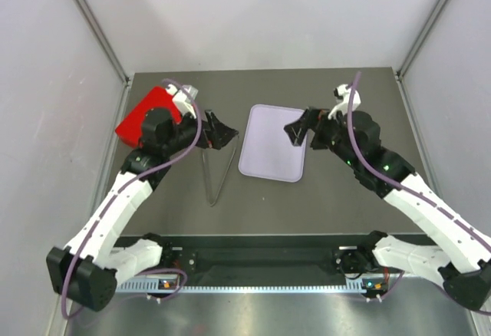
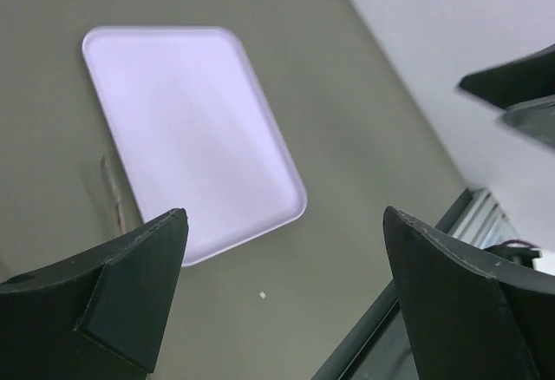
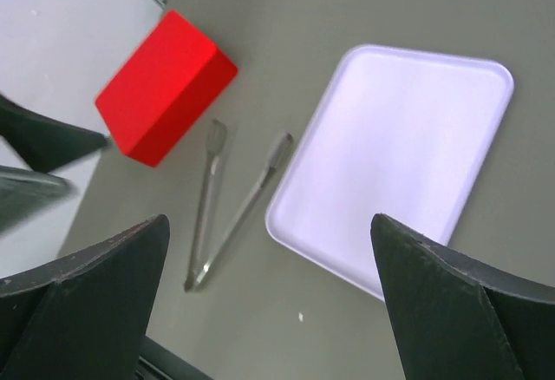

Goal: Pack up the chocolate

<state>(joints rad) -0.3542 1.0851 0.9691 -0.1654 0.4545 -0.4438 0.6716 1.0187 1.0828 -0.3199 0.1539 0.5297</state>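
No chocolate shows in any view. A pale lilac tray (image 1: 273,143) lies empty at the table's middle; it also shows in the left wrist view (image 2: 186,133) and the right wrist view (image 3: 395,159). My left gripper (image 1: 222,133) is open and empty, held above the table left of the tray. My right gripper (image 1: 298,131) is open and empty over the tray's right edge. In the left wrist view the left gripper (image 2: 282,285) frames bare table; in the right wrist view the right gripper (image 3: 269,298) frames the tray's corner and the tongs' tip.
A red box (image 1: 144,116) sits at the back left, partly behind the left arm, and shows in the right wrist view (image 3: 165,85). Metal tongs (image 1: 217,171) lie between box and tray, also in the right wrist view (image 3: 230,211). Grey walls enclose the table.
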